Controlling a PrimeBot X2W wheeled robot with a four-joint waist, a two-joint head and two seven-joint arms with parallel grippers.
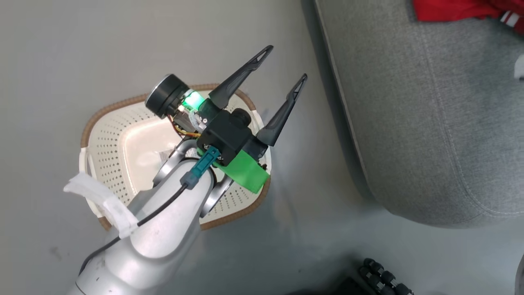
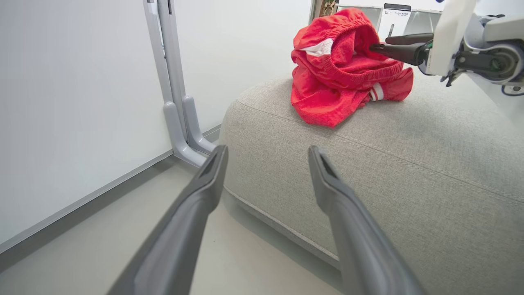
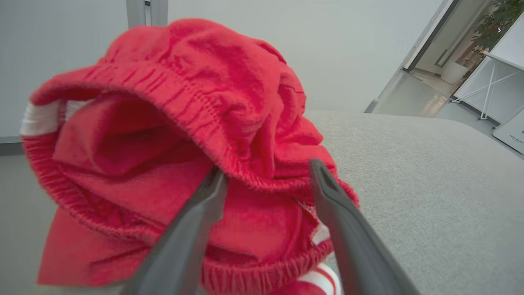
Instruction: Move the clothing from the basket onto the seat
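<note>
The right gripper (image 3: 267, 168) has its fingers spread, and the clothes (image 3: 163, 123) sit bunched right at its tips. An elastic waistband (image 3: 196, 119) runs across the gap between the two fingers. The left tip is tucked under the fold and the right tip rests against the red cloth beside it. The fingers stand apart and squeeze nothing.

The clothes lie on top of the seat (image 2: 409, 155), near its rounded edge, with white striped trim (image 2: 376, 92) showing low on one side. In the left wrist view the right fingers come in level from the side and meet the clothes near their top.

The left gripper (image 1: 285, 62) is well apart from the clothes. Its fingers are also spread wide, and it hangs above the basket (image 1: 110, 139), which stands on the floor (image 1: 61, 61) beside the seat.
</note>
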